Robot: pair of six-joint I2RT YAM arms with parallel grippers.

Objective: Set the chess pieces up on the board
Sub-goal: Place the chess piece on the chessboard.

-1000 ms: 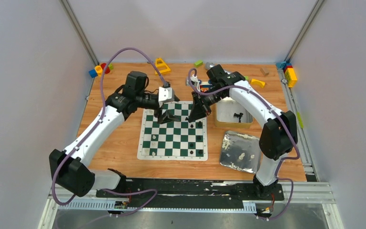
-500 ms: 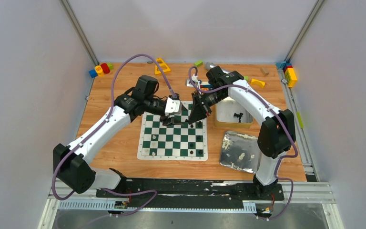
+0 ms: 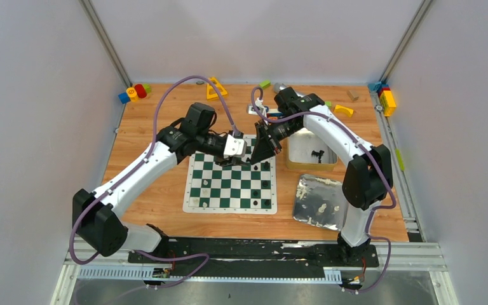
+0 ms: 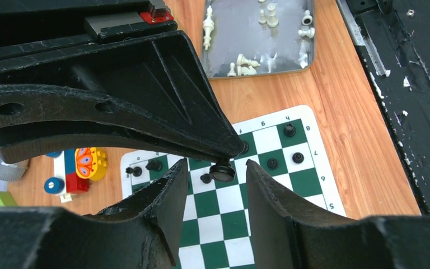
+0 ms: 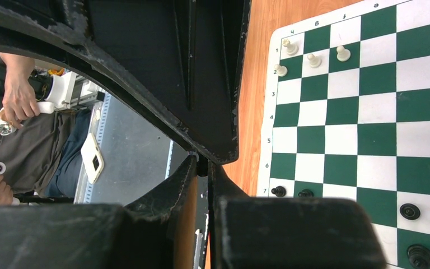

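Note:
The green-and-white board (image 3: 229, 184) lies mid-table, with a few black chess pieces (image 3: 265, 184) on its right side and cream ones at its near left. My right gripper (image 3: 255, 157) hangs over the board's far edge, shut on a black chess piece whose round base (image 4: 221, 171) shows under its fingertips in the left wrist view. My left gripper (image 4: 216, 163) is open, with one finger on each side of that base and not touching it. In the right wrist view my right gripper (image 5: 202, 161) is pinched on a small dark thing, and the board (image 5: 369, 123) carries cream pieces (image 5: 312, 59).
A silver tin (image 3: 321, 200) with several cream pieces lies right of the board. A tan box (image 3: 311, 149) with a black piece stands beyond it. Coloured toy blocks (image 3: 133, 92) lie along the far edge. The two grippers are close together.
My left gripper has moved right across the board's far edge until its open fingers flank the piece held by my right gripper. The right arm has stayed still.

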